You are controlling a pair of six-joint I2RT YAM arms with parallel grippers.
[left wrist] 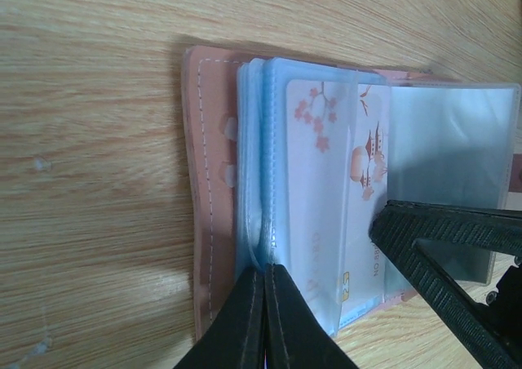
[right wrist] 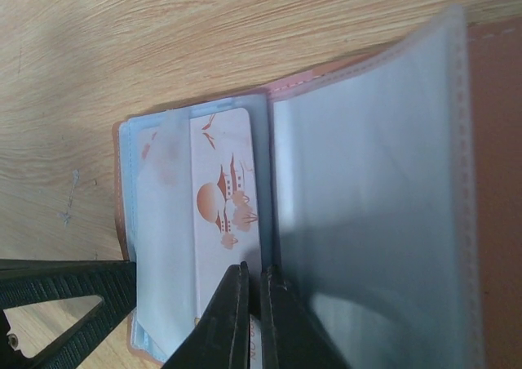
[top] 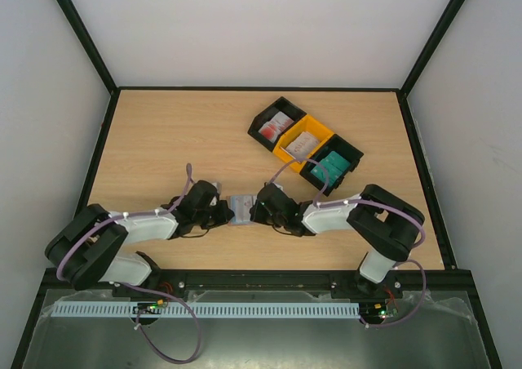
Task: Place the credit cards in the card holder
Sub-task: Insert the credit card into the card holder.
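Lower centre, top view: holder point(top: 242, 209) open on tabletop point(top: 163, 140) between grippers. Clamped tight in left gripper point(top: 223, 215): holder's left sleeve stack point(left wrist: 253, 140). Clamped tight in right gripper point(top: 256, 212): the free edge of partly inserted card point(right wrist: 224, 189). Upper right: three trays point(top: 303, 132) holding cards point(top: 276, 126).

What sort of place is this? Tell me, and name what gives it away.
Probably a robot lab test cell: a wooden table boxed in by white panels on a black frame, with a left arm and right arm bolted at its near edge.
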